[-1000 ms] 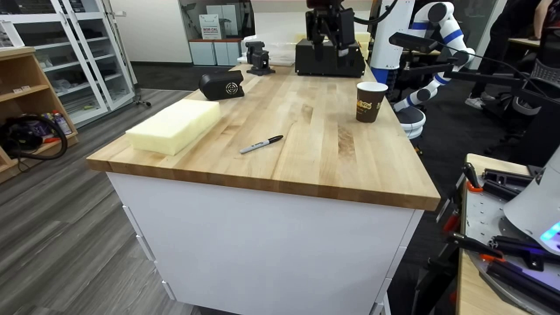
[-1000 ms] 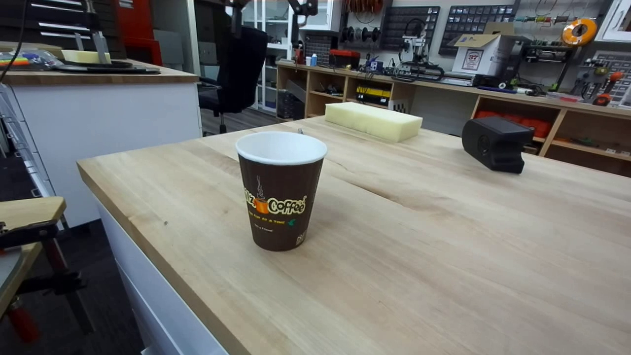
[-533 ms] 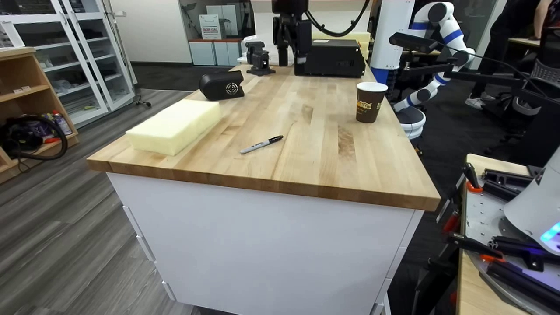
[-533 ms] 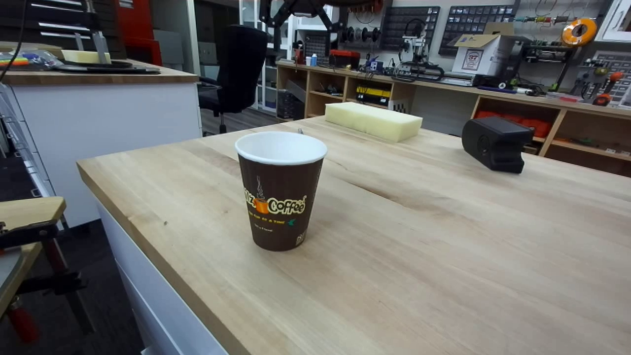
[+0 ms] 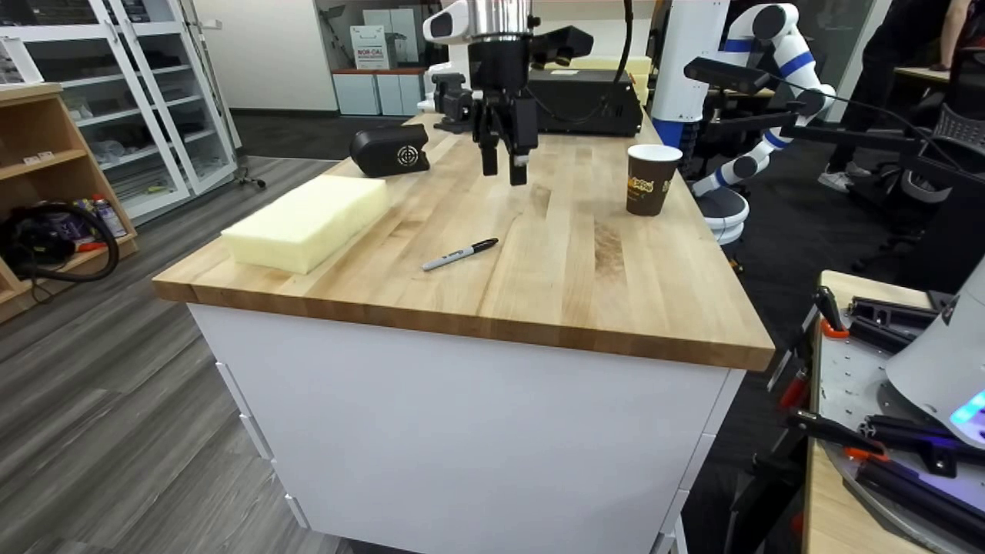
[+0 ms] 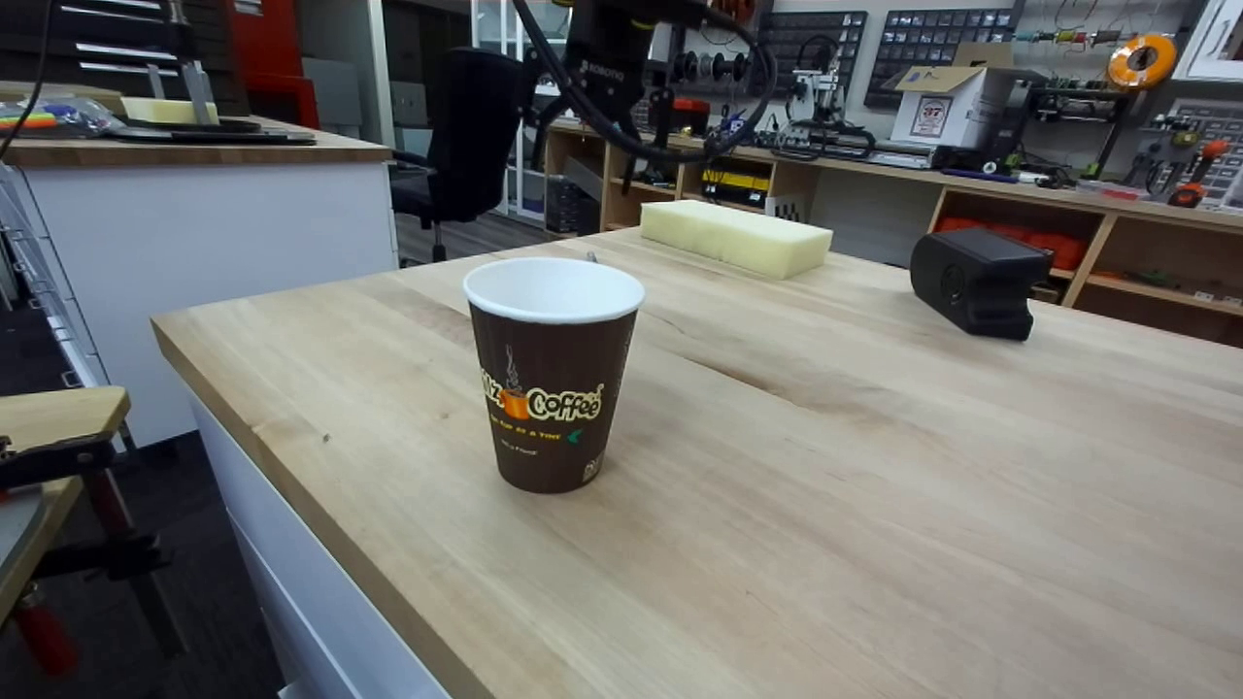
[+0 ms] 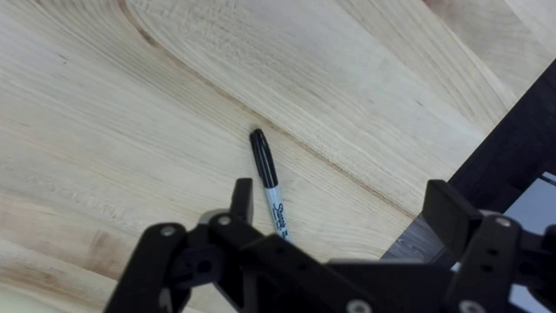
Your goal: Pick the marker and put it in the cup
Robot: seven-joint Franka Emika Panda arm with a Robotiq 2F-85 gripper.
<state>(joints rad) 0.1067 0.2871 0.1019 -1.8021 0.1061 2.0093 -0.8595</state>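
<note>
The marker [image 5: 460, 254], grey with a black cap, lies flat on the wooden table. Only a small tip of the marker [image 6: 591, 257] shows behind the cup in an exterior view. The brown cup [image 5: 650, 185] stands upright, with a white rim and yellowish print; it is large in an exterior view [image 6: 554, 398]. My gripper [image 5: 504, 173] hangs above the table, apart from the marker, pointing down. In the wrist view the gripper [image 7: 345, 202] is wide open and empty. The marker [image 7: 264, 161] appears there beside the left finger, its lower end hidden behind the gripper.
A yellow foam block [image 5: 308, 219] lies at the table's left side. A black device [image 5: 390, 150] sits behind it. A black box [image 5: 585, 104] and a small vise [image 5: 455, 104] stand at the far end. The table's front edge [image 5: 477, 319] is near the marker.
My gripper has come down and nearer to the marker, shifting left then forward in an exterior view. The marker and cup have not moved.
</note>
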